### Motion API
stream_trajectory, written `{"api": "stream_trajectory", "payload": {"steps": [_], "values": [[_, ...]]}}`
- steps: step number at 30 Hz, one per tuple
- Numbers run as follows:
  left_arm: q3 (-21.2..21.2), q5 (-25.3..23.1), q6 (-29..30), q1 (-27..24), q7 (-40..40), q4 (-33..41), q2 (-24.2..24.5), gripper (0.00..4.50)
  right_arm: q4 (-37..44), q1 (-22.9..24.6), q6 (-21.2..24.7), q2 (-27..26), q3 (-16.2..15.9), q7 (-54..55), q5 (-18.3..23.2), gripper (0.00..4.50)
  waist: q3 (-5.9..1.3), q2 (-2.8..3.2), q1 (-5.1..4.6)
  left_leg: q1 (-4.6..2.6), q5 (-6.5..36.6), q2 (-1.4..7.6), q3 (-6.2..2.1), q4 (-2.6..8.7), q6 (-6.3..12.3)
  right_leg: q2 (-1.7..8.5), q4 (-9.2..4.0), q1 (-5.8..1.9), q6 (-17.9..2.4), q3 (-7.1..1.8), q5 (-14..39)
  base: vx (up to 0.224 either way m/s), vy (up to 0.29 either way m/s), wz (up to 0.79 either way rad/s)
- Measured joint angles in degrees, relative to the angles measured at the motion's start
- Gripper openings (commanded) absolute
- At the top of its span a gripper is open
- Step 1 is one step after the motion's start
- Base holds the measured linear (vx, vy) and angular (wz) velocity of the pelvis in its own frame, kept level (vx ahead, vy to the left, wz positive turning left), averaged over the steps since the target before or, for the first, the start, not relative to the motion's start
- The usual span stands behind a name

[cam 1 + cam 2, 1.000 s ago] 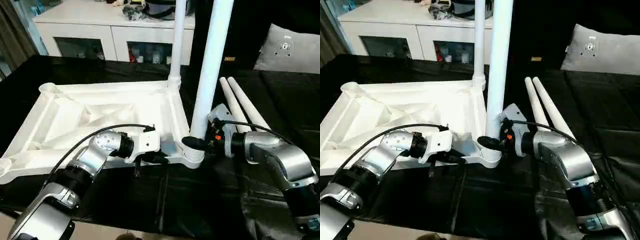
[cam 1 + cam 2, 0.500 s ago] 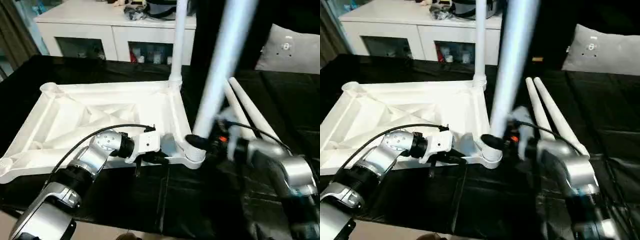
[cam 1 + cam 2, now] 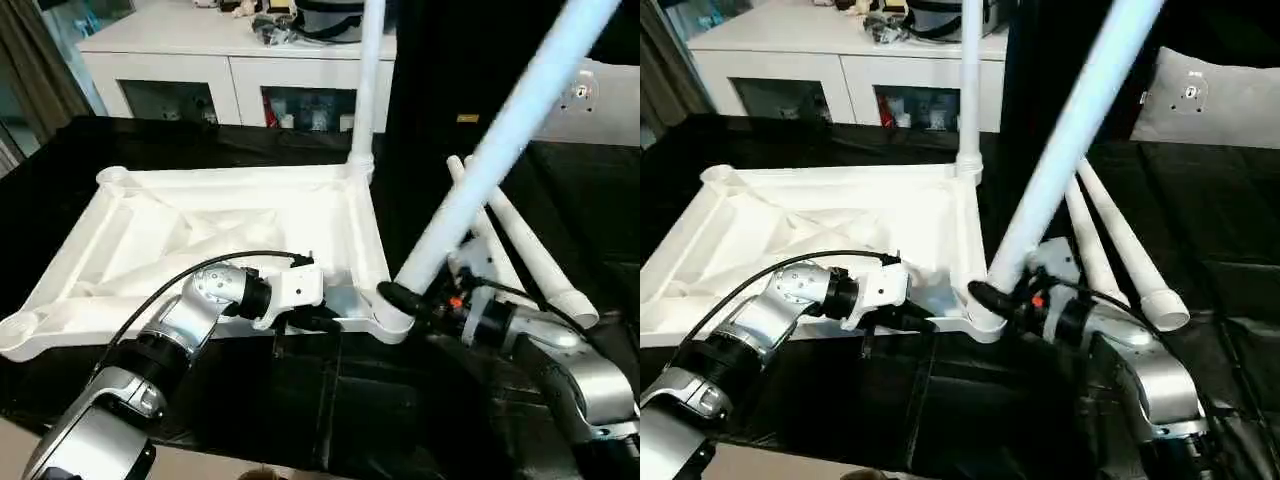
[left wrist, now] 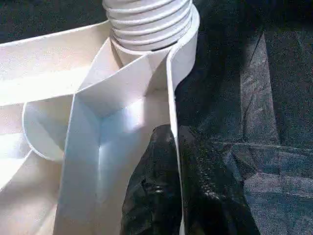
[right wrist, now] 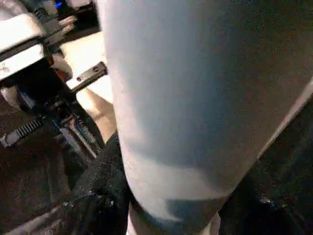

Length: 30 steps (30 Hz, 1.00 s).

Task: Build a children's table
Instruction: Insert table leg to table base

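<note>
Now right gripper point(image 3: 405, 298) jaws clamp tilted leg point(image 3: 500, 145) leaning toward 1 o'clock; left gripper point(image 4: 173, 161) jaws pinch tabletop point(image 3: 200, 225) rim.

At eleven o'clock from me a white cabinet point(image 3: 215, 75) stands behind the black sheet point(image 3: 400, 400), clutter point(image 3: 285, 25) on its top. At two o'clock a grey cushion point(image 3: 1215, 95) rests.

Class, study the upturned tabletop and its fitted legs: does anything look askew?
Yes. The leg at the near corner socket, gripped by the right tool, leans steeply away from the tabletop, while the far corner's leg stands upright.
</note>
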<state>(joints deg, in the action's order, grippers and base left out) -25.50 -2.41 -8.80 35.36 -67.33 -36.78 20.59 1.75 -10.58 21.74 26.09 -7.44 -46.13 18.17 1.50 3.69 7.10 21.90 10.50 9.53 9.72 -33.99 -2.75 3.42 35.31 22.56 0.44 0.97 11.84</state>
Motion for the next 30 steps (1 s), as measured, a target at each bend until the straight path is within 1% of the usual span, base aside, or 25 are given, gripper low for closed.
{"api": "stream_trajectory", "payload": {"steps": [2,4,6,9,14,17,19,21,25,30], "values": [[-0.12,-0.13,0.01,-0.12,0.08,0.0,0.0,0.0,0.35,-0.78,-0.31,1.07,-1.74,-0.79,-2.18,1.91,-0.01,-0.14,-0.01,-0.29,0.0,0.01,0.0,0.15,0.0,-0.01,-0.1,-0.26,0.02,0.04,0.01,0.0,0.0,0.0],[-0.15,-0.24,0.01,-0.43,0.17,0.0,0.03,0.0,0.1,-1.07,-0.63,1.12,-2.48,-1.21,-3.2,1.91,0.01,-0.21,-0.12,-0.78,0.01,-0.01,0.0,0.4,-0.01,-0.01,-0.37,-0.7,0.34,0.05,0.21,0.0,0.0,0.0],[-0.16,-0.24,-0.06,-0.5,-0.08,0.01,0.33,0.0,-1.15,-2.42,-0.75,1.26,-3.27,-2.61,-3.8,1.91,0.0,-0.25,-0.49,-0.91,0.01,-0.04,0.02,0.46,-0.01,0.0,-0.38,-0.8,0.41,0.01,0.27,0.0,0.0,0.0],[-0.15,-0.24,-0.33,-0.39,-0.71,-0.28,0.54,0.0,-2.93,-4.12,-0.9,1.63,-4.11,-4.59,-4.05,1.91,-0.07,-0.36,-0.62,-0.95,0.01,-0.04,0.02,0.57,-0.01,-0.01,-0.38,-0.8,0.39,0.02,0.28,0.0,0.0,0.0],[-0.35,-0.33,-1.36,2.05,-2.13,-4.3,-0.25,0.0,-4.6,-5.25,-0.9,1.66,-4.21,-6.11,-3.95,1.91,-0.07,-0.37,-0.6,-1.04,0.01,-0.04,0.03,0.66,-0.02,-0.02,-0.37,-0.84,0.13,0.03,0.12,0.0,0.0,0.0],[-0.45,-1.36,-2.12,4.52,-2.61,-7.5,-1.18,0.0,-5.26,-5.55,-0.67,1.57,-3.99,-6.11,-3.54,1.91,-0.05,-0.31,-0.55,-1.04,0.01,-0.05,0.04,0.64,-0.02,-0.01,-0.38,-0.86,0.33,0.02,0.24,0.0,0.0,0.0],[-0.67,-2.07,-3.52,7.04,-2.92,-11.44,-2.26,0.0,-5.43,-5.82,0.35,1.6,-3.58,-6.11,-3.17,1.91,0.0,-0.2,-0.5,-1.02,0.01,-0.08,0.05,0.63,-0.02,0.01,-0.42,-0.9,0.33,0.0,0.24,0.0,0.0,0.0],[-0.79,-2.65,-4.41,8.28,-3.01,-13.53,-2.71,0.0,-5.45,-5.9,0.61,1.57,-3.5,-6.11,-3.09,1.91,-0.01,-0.17,-0.51,-1.04,0.01,-0.1,0.07,0.63,-0.02,0.05,-0.42,-0.94,0.33,-0.02,0.24,0.0,0.0,0.0],[-0.82,-3.05,-5.55,9.23,-3.16,-15.15,-2.9,0.0,-5.47,-5.94,0.62,1.48,-3.46,-6.11,-3.07,1.91,0.0,-0.18,-0.53,-1.02,0.01,-0.1,0.07,0.65,-0.02,0.04,-0.44,-0.94,0.32,-0.02,0.23,0.0,0.0,0.0],[-0.15,-2.97,-4.72,9.14,-3.23,-15.25,-1.98,0.0,-7.59,-7.07,0.66,-1.86,-3.02,-3.35,-3.19,1.91,0.03,-0.24,-1.03,-1.07,0.0,-0.09,0.07,0.83,-0.03,0.03,-0.44,-0.81,0.27,-0.01,0.2,0.0,0.0,0.0]]}}
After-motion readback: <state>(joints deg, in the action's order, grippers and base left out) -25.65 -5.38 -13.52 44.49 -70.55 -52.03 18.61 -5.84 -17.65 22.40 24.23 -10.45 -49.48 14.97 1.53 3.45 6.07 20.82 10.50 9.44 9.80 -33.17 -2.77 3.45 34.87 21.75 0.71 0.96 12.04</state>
